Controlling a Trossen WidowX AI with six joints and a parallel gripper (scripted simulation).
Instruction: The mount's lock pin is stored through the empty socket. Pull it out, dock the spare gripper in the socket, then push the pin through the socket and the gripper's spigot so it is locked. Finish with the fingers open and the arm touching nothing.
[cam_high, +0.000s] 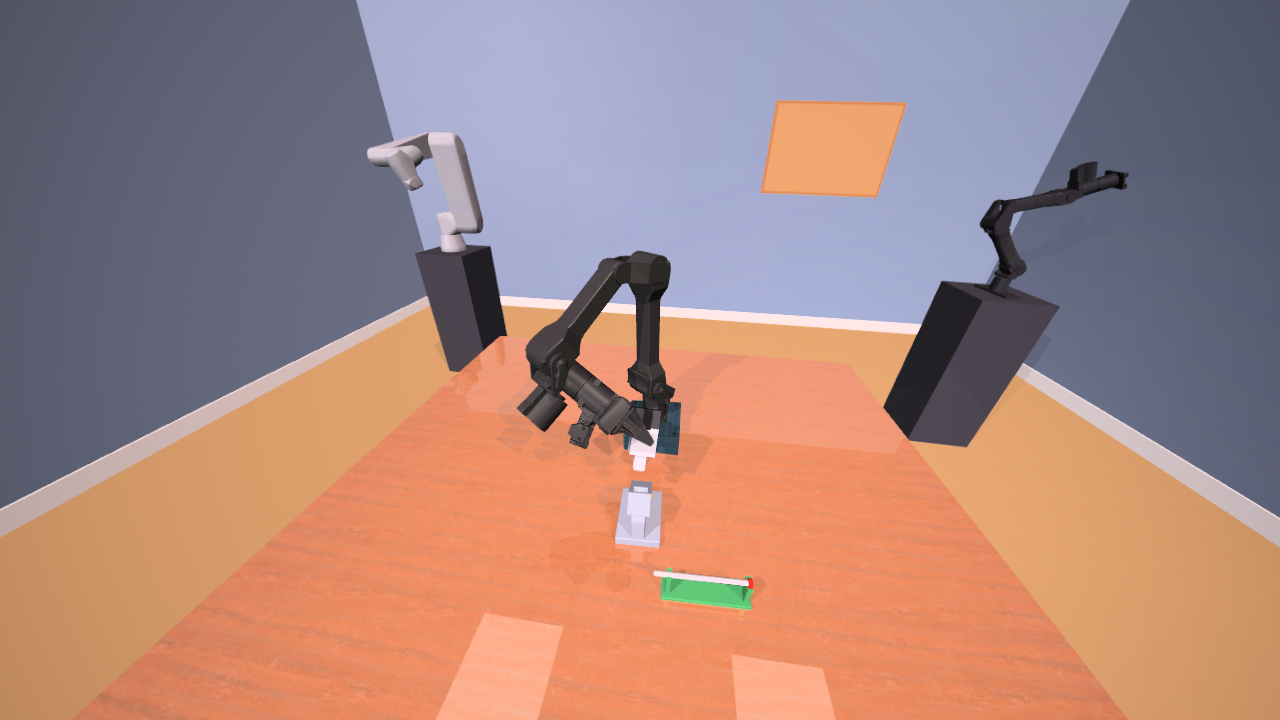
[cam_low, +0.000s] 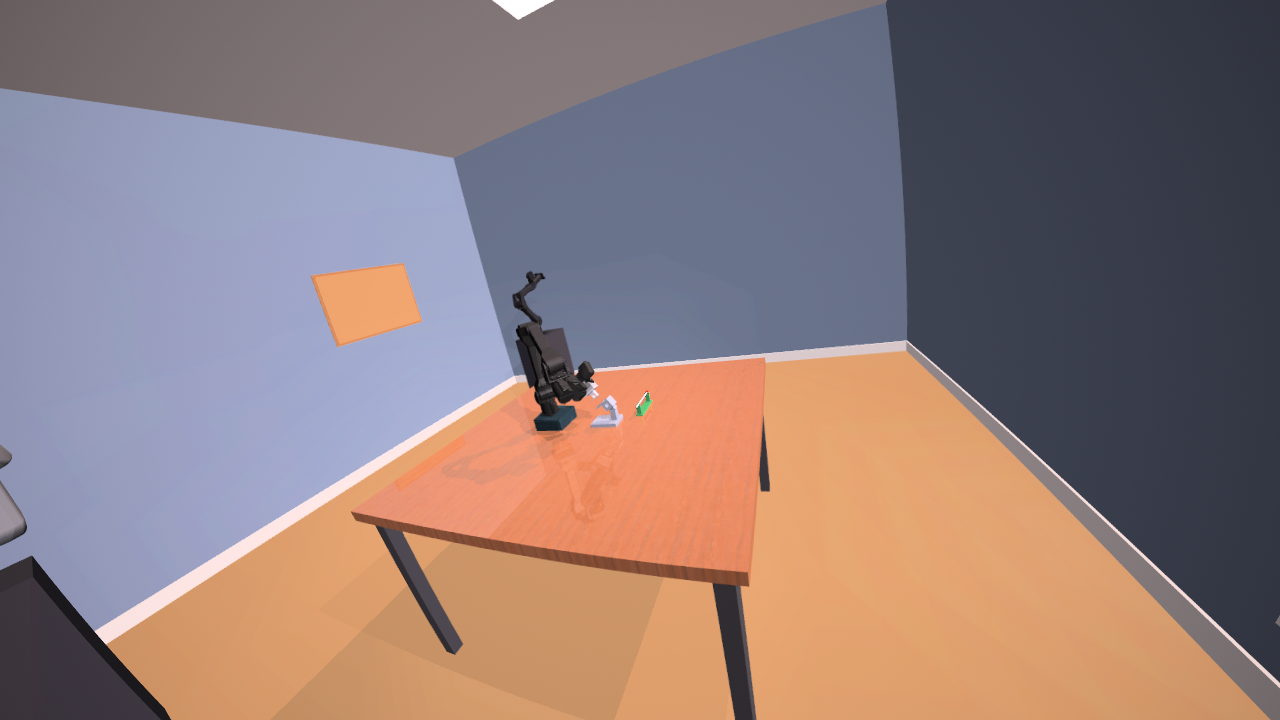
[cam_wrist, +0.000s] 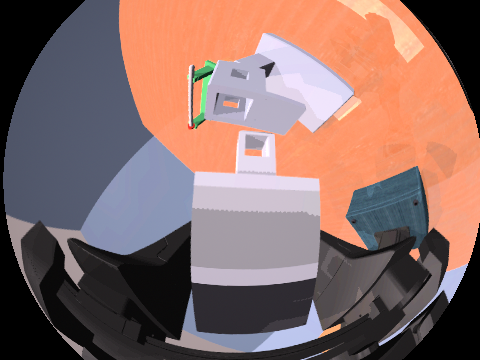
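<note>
My gripper (cam_high: 646, 435) (cam_wrist: 249, 225) is shut on the white spare gripper (cam_high: 641, 445) (cam_low: 591, 390) (cam_wrist: 255, 230), one finger on each side of its block. It is held above the table, in front of the arm's base. Its spigot (cam_high: 639, 463) (cam_wrist: 256, 166), with a square window, points towards the mount. The pale grey mount (cam_high: 637, 540) (cam_low: 605, 421) (cam_wrist: 320, 65) stands on the table with a tilted socket head (cam_high: 638, 504) (cam_wrist: 270, 112). A gap separates spigot and head in the top view. The white lock pin (cam_high: 702, 577) (cam_wrist: 191, 95), red at one end, lies outside the socket.
The pin rests across a green rack (cam_high: 705, 593) (cam_low: 642, 409) (cam_wrist: 204, 95), beyond the mount from the arm. The blue-green arm base (cam_high: 670, 438) (cam_low: 554, 420) (cam_wrist: 387, 210) is behind the held part. Two other arms stand on dark pedestals (cam_high: 460, 304) (cam_high: 971, 367) beyond the table.
</note>
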